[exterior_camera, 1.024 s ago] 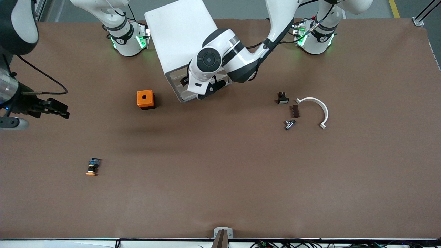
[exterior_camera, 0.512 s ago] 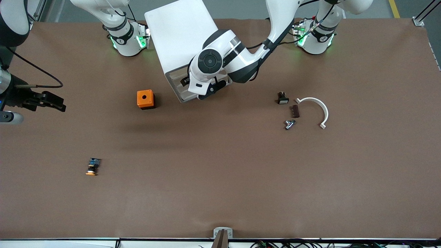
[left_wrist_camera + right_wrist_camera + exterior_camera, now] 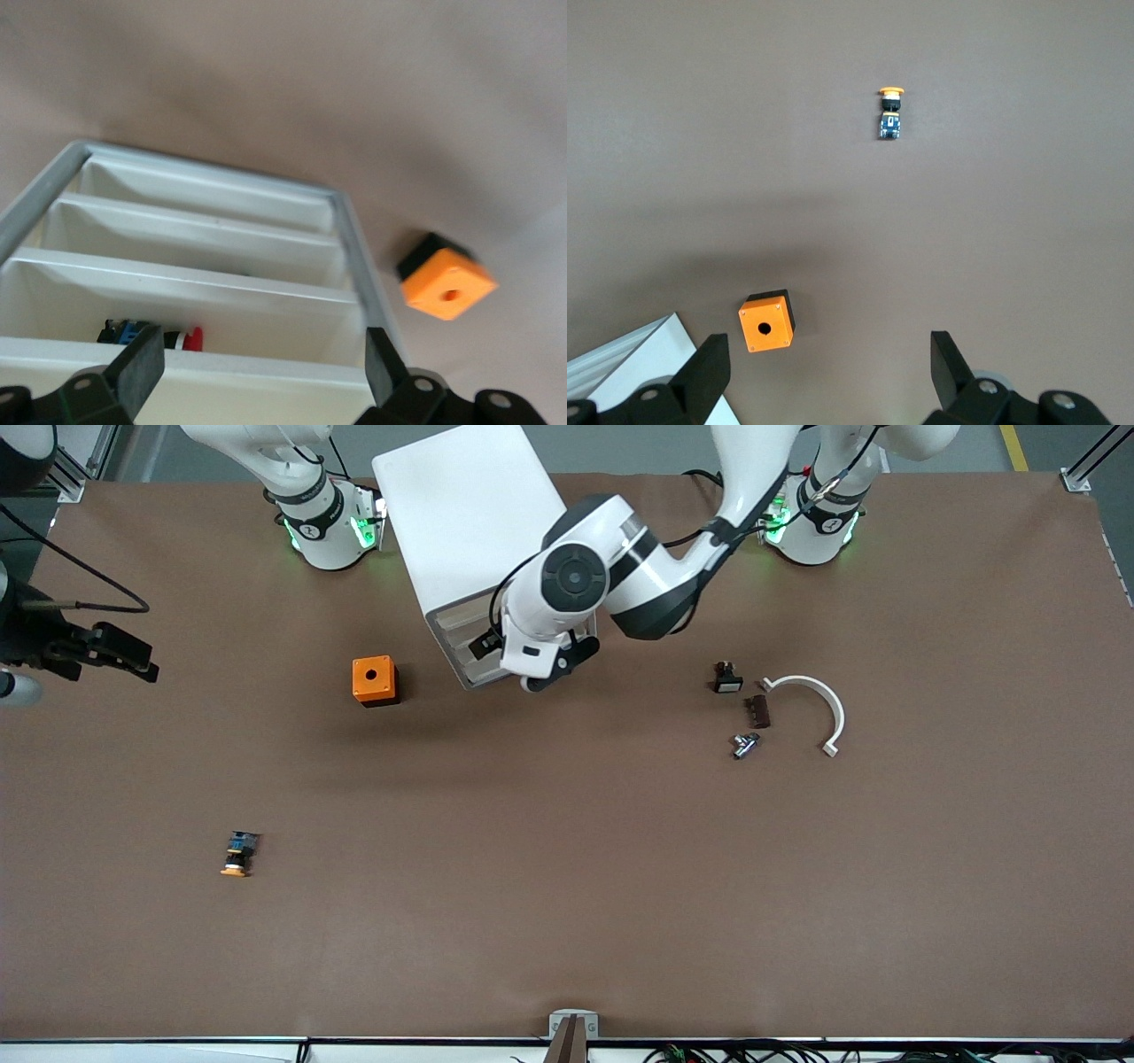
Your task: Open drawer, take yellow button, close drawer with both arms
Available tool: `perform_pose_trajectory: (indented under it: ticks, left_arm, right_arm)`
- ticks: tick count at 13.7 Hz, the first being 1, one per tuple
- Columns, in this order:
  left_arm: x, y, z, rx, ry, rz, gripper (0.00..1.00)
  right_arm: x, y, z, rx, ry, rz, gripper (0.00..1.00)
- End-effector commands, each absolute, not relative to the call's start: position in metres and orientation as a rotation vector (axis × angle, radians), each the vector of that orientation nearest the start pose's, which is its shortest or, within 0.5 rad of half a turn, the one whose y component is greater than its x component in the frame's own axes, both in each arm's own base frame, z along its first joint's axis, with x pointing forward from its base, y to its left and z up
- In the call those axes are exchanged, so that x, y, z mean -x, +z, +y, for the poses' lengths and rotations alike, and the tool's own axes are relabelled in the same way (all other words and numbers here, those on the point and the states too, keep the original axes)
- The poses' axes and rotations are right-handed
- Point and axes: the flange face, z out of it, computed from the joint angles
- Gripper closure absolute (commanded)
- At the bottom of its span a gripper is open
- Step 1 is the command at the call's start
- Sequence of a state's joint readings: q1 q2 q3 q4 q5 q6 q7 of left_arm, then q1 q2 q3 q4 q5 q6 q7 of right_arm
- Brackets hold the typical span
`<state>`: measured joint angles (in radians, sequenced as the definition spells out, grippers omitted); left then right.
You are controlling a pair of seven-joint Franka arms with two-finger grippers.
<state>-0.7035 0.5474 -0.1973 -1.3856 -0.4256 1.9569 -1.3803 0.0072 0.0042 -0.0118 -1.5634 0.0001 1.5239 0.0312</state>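
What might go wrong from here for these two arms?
The open left gripper hangs over the open drawer; closing it carelessly could jam on the red-capped part inside. The button lies loose on the table, so a sloppy grab by the open right gripper may knock it away.

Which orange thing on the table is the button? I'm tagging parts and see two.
The button is the tiny one with a round orange cap, black body and blue end, lying nearer the front camera. The orange box is a cube with a round hole.
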Motion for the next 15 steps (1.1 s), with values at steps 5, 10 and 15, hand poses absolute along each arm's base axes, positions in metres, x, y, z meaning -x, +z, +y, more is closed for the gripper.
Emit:
perform_pose_trajectory:
  ticks: [5, 10, 15]
  left_arm:
    - [-0.513, 0.51, -0.442, 3.22, 0.594, -1.074, 0.0]
    - [-0.519, 0.582, -0.321, 3.245, 0.406, -0.498, 0.01]
    - [-0.541, 0.614, -0.193, 3.256, 0.307, -0.178, 0.01]
  right_arm:
    - [-0.503, 0.627, 0.001, 3.105, 0.047, 0.083, 0.0]
    - [-0.495, 0.634, 0.003, 3.105, 0.039, 0.073, 0.0]
    - [-0.495, 0.635, 0.003, 3.105, 0.03, 0.075, 0.0]
